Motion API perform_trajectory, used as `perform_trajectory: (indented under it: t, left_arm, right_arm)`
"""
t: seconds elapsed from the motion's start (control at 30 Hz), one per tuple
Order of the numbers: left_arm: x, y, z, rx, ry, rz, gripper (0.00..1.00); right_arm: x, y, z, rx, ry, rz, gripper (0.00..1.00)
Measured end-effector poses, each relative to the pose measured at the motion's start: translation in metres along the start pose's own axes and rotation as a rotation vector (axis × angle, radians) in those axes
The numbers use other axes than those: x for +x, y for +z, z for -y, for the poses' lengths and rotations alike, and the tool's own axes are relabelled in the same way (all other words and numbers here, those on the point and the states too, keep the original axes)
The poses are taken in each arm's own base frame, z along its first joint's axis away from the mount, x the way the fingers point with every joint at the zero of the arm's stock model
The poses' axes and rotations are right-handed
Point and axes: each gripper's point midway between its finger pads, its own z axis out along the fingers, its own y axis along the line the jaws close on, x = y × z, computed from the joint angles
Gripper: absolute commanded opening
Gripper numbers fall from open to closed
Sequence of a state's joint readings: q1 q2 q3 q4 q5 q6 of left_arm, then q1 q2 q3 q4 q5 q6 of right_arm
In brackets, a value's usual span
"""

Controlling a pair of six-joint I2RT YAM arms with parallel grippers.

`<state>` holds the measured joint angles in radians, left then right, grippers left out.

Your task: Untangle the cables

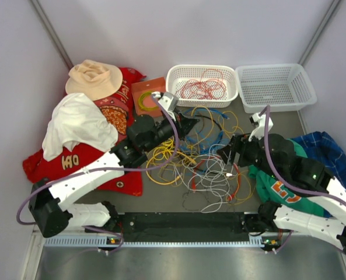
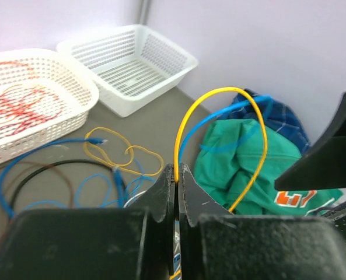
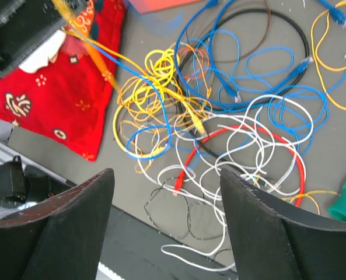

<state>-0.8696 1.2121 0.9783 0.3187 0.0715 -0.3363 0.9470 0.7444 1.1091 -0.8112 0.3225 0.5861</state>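
The cables (image 1: 203, 166) lie in a tangle of yellow, blue, white, red and black loops at the table's middle, also in the right wrist view (image 3: 219, 128). My left gripper (image 1: 190, 125) is above the tangle's far side. It is shut (image 2: 177, 175) on a yellow cable (image 2: 219, 90), which arches up from the closed jaws, with a blue cable (image 2: 191, 133) running behind it. My right gripper (image 1: 228, 158) hovers open and empty (image 3: 165, 175) above the tangle's near right part, over white and red cables.
A white basket (image 1: 174, 79) at the back holds red-orange wires (image 1: 203, 87). A second white basket (image 1: 275, 87) stands to its right. A hat (image 1: 94, 79), red cloth (image 1: 117, 108) and white cloth (image 1: 76, 125) lie left. A green garment (image 1: 278, 189) lies right.
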Motion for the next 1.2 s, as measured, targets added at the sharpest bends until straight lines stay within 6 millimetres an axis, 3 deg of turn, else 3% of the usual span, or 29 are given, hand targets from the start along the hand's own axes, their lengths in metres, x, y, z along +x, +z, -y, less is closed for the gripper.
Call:
perform_trajectory:
  t: [0.2,0.27,0.4,0.6,0.7,1.0,1.1,1.2]
  left_arm:
    - [-0.018,-0.002,-0.005,-0.057,0.022,-0.05,0.0]
    - [-0.022,-0.003,-0.004,-0.063,0.019,-0.064,0.0]
    - [-0.027,-0.004,-0.003,-0.071,0.011,-0.082,0.0]
    - [-0.029,-0.007,-0.002,-0.079,0.003,-0.104,0.0]
    - [-0.028,-0.008,-0.001,-0.079,0.0,-0.116,0.0]
    - [-0.037,-0.009,0.005,-0.069,-0.014,-0.118,0.0]
    - [-0.043,-0.01,0.007,-0.067,-0.016,-0.113,0.0]
    - [-0.047,-0.01,0.009,-0.063,-0.022,-0.108,0.0]
  right_arm:
    - [-0.011,0.007,-0.012,-0.059,0.003,0.066,0.45]
    - [-0.013,0.011,-0.016,-0.081,0.001,0.087,0.44]
    - [-0.013,0.02,-0.021,-0.102,-0.004,0.109,0.49]
    - [0.009,0.04,-0.021,-0.112,-0.035,0.062,0.67]
    - [0.022,0.053,-0.023,-0.115,-0.056,0.018,0.72]
    - [0.056,0.082,-0.022,-0.118,-0.088,-0.068,0.71]
    - [0.056,0.084,-0.023,-0.13,-0.082,-0.05,0.7]
    - [0.041,0.078,-0.03,-0.166,-0.062,0.019,0.66]
